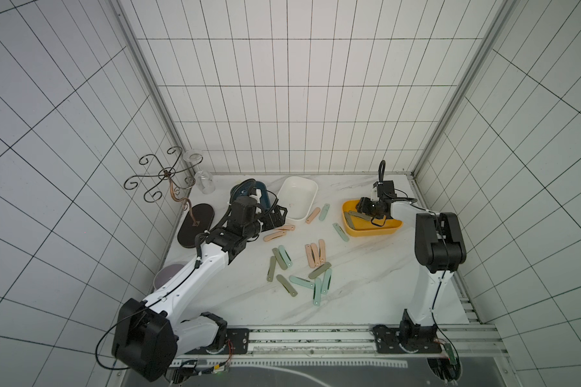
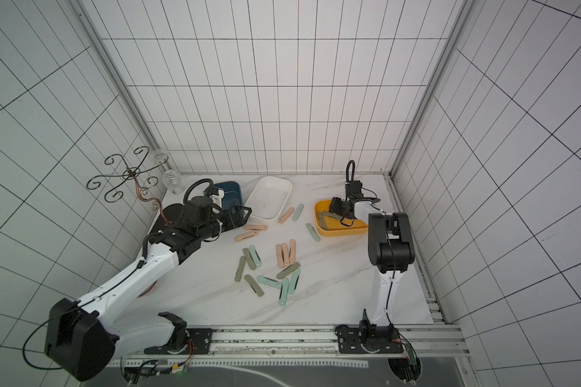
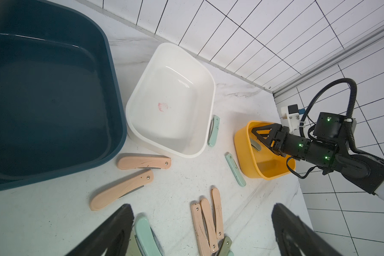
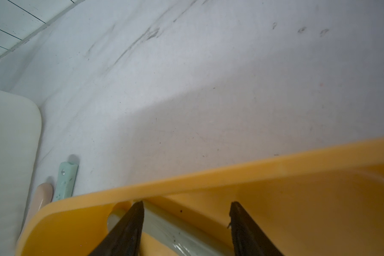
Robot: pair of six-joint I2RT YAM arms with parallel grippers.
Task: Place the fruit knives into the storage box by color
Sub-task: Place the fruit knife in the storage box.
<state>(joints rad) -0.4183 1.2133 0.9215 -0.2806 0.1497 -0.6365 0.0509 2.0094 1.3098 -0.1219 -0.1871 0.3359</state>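
Passable over bare white marble tabletop [image 1: 366, 295] up front; blocked mid-table by scattered pastel folded knives [image 1: 301, 282], behind by rectangular white plastic tub [image 1: 297, 197].

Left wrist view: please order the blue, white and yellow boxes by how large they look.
1. blue box
2. white box
3. yellow box
The blue box seems nearest the camera, so real sizes stay unsure.

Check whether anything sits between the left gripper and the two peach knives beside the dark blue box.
Nothing visible does. The left gripper is open above the marble table. Both peach knives lie flat ahead of it, close beside the dark blue box rim, with nothing on top of them.
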